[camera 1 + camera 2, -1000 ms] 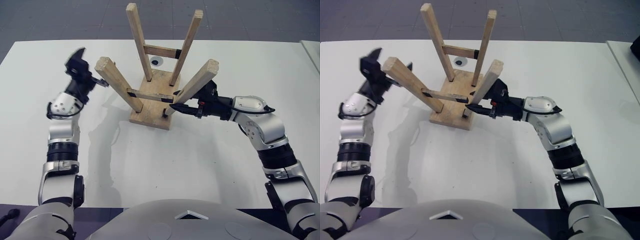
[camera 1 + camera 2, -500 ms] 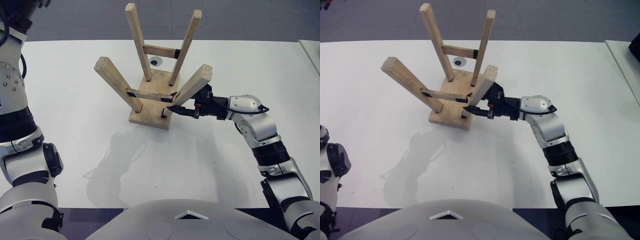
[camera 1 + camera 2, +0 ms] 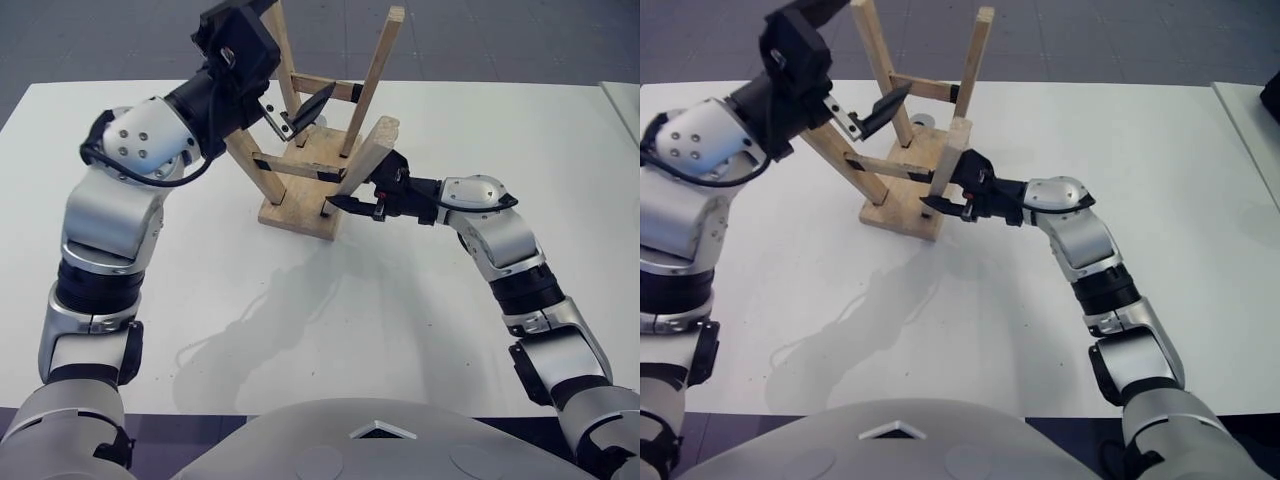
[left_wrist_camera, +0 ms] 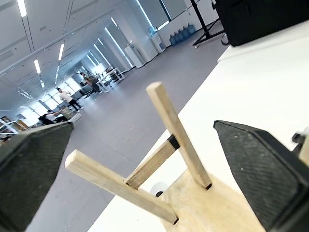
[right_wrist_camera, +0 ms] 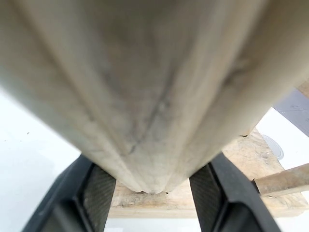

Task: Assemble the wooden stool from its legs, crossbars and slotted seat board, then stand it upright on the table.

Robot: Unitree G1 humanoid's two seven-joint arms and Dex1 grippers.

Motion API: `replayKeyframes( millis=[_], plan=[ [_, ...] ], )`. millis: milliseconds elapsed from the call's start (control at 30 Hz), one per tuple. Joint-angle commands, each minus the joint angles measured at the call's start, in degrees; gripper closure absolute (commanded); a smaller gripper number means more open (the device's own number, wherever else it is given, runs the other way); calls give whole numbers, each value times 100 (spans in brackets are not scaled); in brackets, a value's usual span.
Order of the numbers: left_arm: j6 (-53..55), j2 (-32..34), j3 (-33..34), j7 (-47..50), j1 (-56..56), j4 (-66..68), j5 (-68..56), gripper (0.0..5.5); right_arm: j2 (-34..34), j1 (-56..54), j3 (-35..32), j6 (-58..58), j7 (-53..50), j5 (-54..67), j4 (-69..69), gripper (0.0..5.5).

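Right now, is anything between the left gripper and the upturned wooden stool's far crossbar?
Nothing visible: the open left gripper faces the far light wooden crossbar with only air between. The right gripper clamps a near leg, off that line.

Left end effector (image 4: 143,126) agape, right (image 5: 153,186) seemingly clamped.

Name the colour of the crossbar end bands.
Black; the band shows best in left wrist view.
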Motion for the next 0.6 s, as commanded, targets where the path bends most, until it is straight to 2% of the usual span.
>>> replayKeyframes(
  millis=[33, 267, 600],
  plan=[
    [-267, -91, -255, -61, 211, 283, 476, 10, -138, 271, 352, 603, -38, -619, 809, 346],
    [-411, -294, -426, -138, 481, 422, 879, 10, -67, 164, 526, 606, 107, -720, 1431, 346],
    [-172, -109, -1086, -368, 647, 592, 2041, 10, -260, 180, 742, 792, 123, -854, 1156, 346]
  ],
)
